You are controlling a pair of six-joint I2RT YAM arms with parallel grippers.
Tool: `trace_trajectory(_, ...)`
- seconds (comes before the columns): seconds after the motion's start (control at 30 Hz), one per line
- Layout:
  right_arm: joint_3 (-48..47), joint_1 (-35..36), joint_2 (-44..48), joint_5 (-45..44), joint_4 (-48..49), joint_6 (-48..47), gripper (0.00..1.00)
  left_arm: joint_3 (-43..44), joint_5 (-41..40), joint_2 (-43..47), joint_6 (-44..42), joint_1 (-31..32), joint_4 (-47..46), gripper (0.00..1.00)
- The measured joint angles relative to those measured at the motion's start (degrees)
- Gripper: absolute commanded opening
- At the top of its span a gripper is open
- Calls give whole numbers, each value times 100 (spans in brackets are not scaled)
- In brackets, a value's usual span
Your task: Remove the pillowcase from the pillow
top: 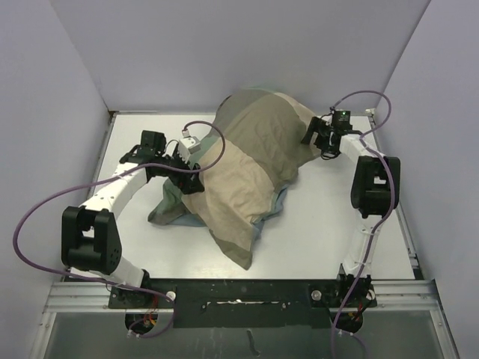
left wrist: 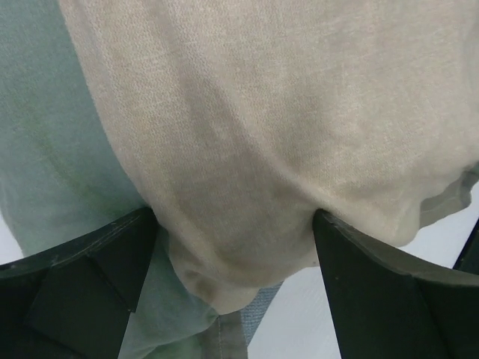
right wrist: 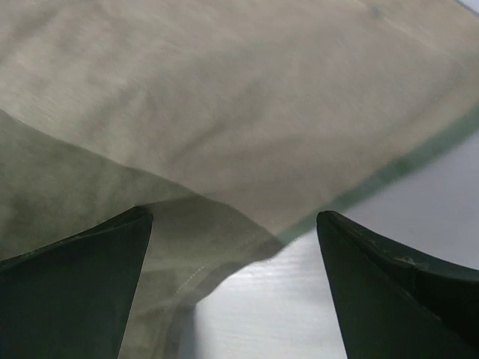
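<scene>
The pillowcase (top: 251, 161), a patchwork of beige, tan and olive-grey, lies humped over the middle of the table. Its blue-grey reverse shows at the lower edges. The pillow is hidden inside it. My left gripper (top: 194, 176) is at the cover's left side. In the left wrist view the gripper (left wrist: 233, 224) is open, and a beige bulge of the pillowcase (left wrist: 247, 149) fills the gap between its fingers. My right gripper (top: 311, 137) is at the cover's right edge. In the right wrist view the gripper (right wrist: 233, 217) is open, with the olive hem of the pillowcase (right wrist: 187, 247) between its fingers, just above the table.
The white table (top: 322, 224) is boxed in by grey walls on three sides. A purple cable (top: 202, 127) loops from the left arm over the cover's left side. Another cable arcs above the right wrist. The right arm's black elbow (top: 374, 183) stands right of the cover.
</scene>
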State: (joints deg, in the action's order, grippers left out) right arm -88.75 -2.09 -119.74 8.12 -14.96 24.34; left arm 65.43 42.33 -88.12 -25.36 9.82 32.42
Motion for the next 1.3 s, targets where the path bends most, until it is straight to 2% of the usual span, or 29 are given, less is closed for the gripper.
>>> trace_trajectory(0.1, -511, 153, -391, 164, -96, -35, 100, -31, -289, -81, 70, 42, -201, 38)
trace_trajectory(0.17, -743, 236, -544, 286, -127, -52, 95, -24, -514, -197, 109, 42, -330, 18)
trace_trajectory(0.27, -1021, 337, -734, 501, -133, -94, 78, -13, -898, -446, 205, -15, -518, 1)
trace_trajectory(0.37, -1040, 426, -802, 710, -118, -105, 51, -11, -1300, -601, 313, -184, -737, 0)
trace_trajectory(0.47, -817, 535, -761, 866, 96, -92, 29, 173, -1714, -745, 420, -404, -905, 0)
trace_trajectory(0.53, -330, 678, -590, 920, 330, -74, 13, 411, -2041, -901, 455, -540, -1010, 0)
trace_trajectory(0.57, 11, 765, -439, 935, 426, -55, 1, 546, -2223, -984, 479, -599, -1084, 0)
trace_trajectory(0.6, 369, 859, -260, 935, 496, -33, 0, 688, -2433, -1071, 490, -651, -1180, 0)
trace_trajectory(0.77, 2020, 1331, 979, 704, 599, 66, 0, 1290, -3169, -1379, 531, -732, -1598, 0)
trace_trajectory(0.8, 2317, 1447, 1292, 623, 629, 90, 0, 1403, -3233, -1412, 544, -730, -1633, 4)
trace_trajectory(0.83, 2538, 1541, 1554, 542, 667, 118, 0, 1556, -3316, -1460, 566, -728, -1641, 15)
trace_trajectory(0.97, 3344, 2124, 2658, 101, 719, 247, 0, 2153, -3434, -1565, 691, -728, -1620, 70)
trace_trajectory(1.0, 3418, 2262, 2837, -22, 649, 275, 3, 2297, -3412, -1567, 761, -745, -1582, 84)
trace_trajectory(1.03, 3429, 2387, 2959, -109, 538, 297, 12, 2463, -3331, -1567, 817, -778, -1523, 93)
trace_trajectory(1.07, 3429, 2463, 3047, -160, 463, 315, 27, 2623, -3222, -1563, 848, -815, -1458, 97)
trace_trajectory(1.13, 3427, 2461, 3274, -297, 212, 339, 66, 2894, -2868, -1537, 870, -933, -1272, 98)
trace_trajectory(1.17, 3423, 2356, 3394, -358, 59, 350, 76, 2922, -2693, -1488, 848, -1003, -1139, 98)
trace_trajectory(1.2, 3416, 2218, 3491, -400, -52, 365, 80, 2916, -2439, -1399, 780, -1106, -894, 98)
trace_trajectory(1.3, 3248, 1360, 3685, -400, -455, 289, 87, 2592, -1775, -992, 400, -1440, -188, 98)
